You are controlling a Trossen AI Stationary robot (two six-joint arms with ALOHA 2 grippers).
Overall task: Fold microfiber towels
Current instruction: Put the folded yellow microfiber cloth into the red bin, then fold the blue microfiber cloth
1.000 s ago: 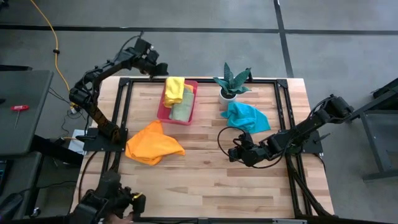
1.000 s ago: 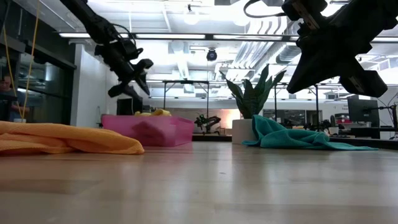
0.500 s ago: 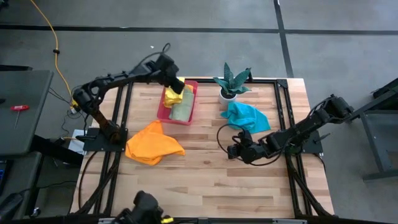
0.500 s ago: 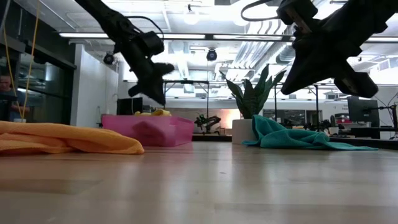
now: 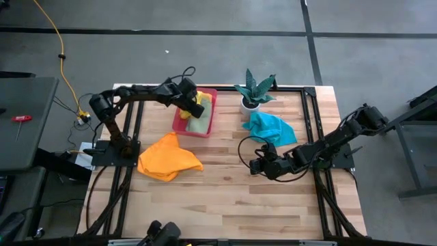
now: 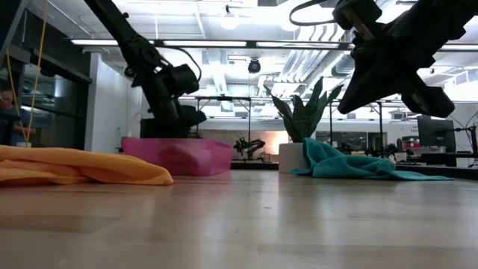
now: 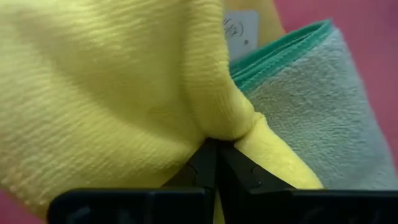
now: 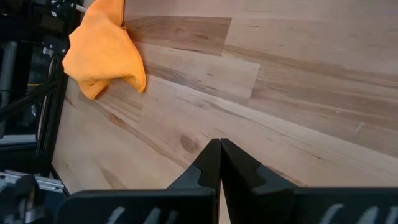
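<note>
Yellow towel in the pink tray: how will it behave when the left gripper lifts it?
The yellow towel bunches where the left gripper pinches it, so it is probably floppy and will drape. Its ribbed pile suggests decent grip. It may drag the light green towel beneath.

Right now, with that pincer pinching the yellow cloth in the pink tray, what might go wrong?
The left pincer grips only a small fold of the yellow towel, so the towel may slip out when lifted. The light green towel lies against it and could get dragged along. The pink tray might shift too.
</note>
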